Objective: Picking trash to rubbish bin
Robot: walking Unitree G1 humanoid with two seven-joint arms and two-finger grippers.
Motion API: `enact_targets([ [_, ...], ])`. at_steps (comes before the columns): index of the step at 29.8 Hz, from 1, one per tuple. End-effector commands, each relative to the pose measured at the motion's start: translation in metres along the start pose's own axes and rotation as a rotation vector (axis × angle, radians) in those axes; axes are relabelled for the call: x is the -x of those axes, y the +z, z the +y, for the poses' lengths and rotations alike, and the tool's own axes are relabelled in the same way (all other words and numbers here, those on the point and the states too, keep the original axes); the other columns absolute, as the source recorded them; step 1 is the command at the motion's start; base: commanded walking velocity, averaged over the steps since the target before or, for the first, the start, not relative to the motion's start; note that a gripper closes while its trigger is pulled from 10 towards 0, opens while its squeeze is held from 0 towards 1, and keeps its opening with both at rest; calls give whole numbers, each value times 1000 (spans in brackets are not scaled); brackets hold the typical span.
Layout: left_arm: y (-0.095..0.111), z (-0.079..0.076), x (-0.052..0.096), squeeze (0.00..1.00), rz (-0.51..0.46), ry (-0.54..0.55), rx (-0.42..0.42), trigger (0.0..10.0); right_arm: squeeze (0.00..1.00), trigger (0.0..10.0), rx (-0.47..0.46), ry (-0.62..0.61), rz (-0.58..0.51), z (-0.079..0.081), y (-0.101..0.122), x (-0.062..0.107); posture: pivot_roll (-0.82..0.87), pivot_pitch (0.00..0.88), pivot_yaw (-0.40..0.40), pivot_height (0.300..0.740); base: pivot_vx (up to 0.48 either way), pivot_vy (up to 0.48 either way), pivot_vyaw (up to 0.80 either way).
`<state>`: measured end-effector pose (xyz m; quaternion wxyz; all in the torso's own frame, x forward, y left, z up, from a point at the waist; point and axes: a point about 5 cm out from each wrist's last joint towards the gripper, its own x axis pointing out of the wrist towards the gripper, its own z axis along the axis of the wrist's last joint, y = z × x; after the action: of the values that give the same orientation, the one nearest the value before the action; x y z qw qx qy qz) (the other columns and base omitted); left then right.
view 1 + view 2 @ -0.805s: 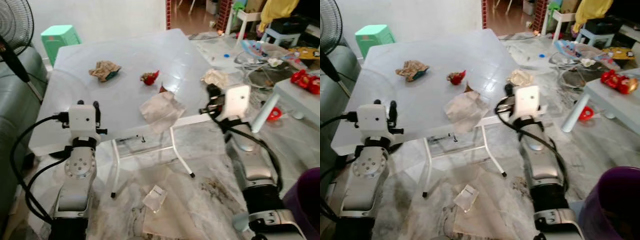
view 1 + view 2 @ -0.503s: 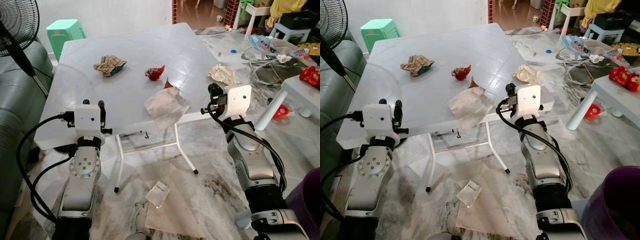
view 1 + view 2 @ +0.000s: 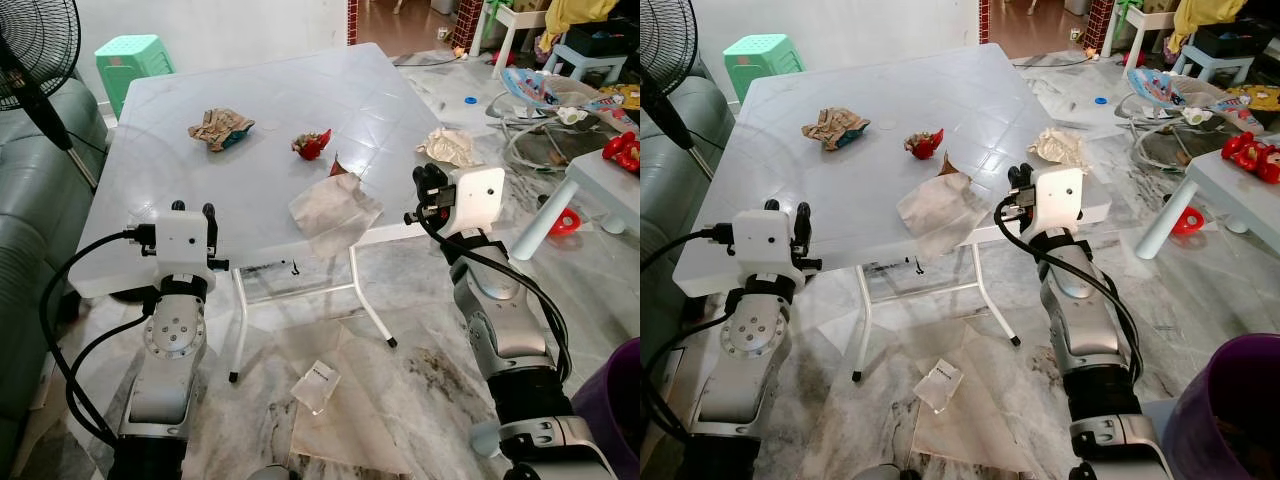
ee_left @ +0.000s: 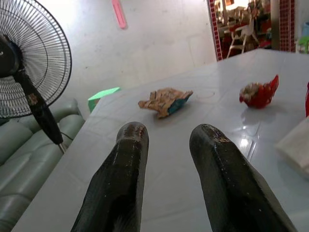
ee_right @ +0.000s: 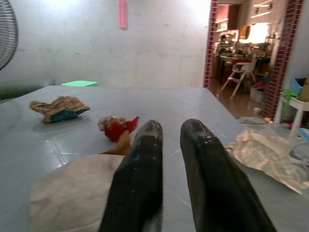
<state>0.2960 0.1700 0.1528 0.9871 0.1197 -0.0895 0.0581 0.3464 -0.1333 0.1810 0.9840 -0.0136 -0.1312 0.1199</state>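
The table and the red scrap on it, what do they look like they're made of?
The table looks like moulded white plastic, glossy, with a faint grid and light glare on top; its legs look like thin white metal tube. The red scrap seems a crumpled shiny plastic or foil wrapper, though it is too small to tell for sure.

A lived-in family living room. A white plastic folding table (image 3: 160, 150) stands on a marble-patterned tile floor (image 3: 420, 350), with a grey-green sofa (image 3: 30, 200) and a standing fan (image 3: 30, 50) along one side. A mint-green plastic stool (image 3: 135, 55) sits against the plain white wall. A baby bouncer (image 3: 545, 90), red toys (image 3: 622, 152) on a low table and a child's white high chair (image 5: 240, 72) beyond a brick-edged doorway (image 5: 211, 43) mark it as a home with small children.
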Motion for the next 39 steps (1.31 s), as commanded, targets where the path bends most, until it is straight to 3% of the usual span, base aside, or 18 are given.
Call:
enact_targets([
  [1,4,1,2,0,-22,18,2,10000,1000,10000,-6,15,-19,3,6,-4,39,53,29,740,0,0,0],
  [13,15,12,7,0,-117,127,-93,10000,1000,10000,111,11,-99,2,15,0,34,69,25,740,0,0,0],
  [22,12,11,11,0,-106,148,-142,10000,1000,10000,69,121,-101,28,13,-3,40,83,15,740,0,0,0],
  [29,10,5,13,0,-87,122,-108,10000,1000,10000,-28,167,-68,44,10,-9,42,97,16,740,0,0,0],
  [30,10,1,13,0,-85,104,-107,10000,600,10000,-39,182,-67,52,9,-12,48,102,15,740,0,0,0],
  [31,11,-1,13,0,-83,96,-108,10000,600,10000,-43,188,-66,56,9,-13,51,104,15,740,0,0,0],
  [32,11,-2,14,0,-81,88,-103,10000,12,10000,-49,192,-64,59,9,-14,58,109,12,740,0,0,0],
  [39,11,-4,23,0,-66,52,-97,10000,0,10000,-66,260,10,80,-6,-17,97,143,1,740,0,0,0],
])
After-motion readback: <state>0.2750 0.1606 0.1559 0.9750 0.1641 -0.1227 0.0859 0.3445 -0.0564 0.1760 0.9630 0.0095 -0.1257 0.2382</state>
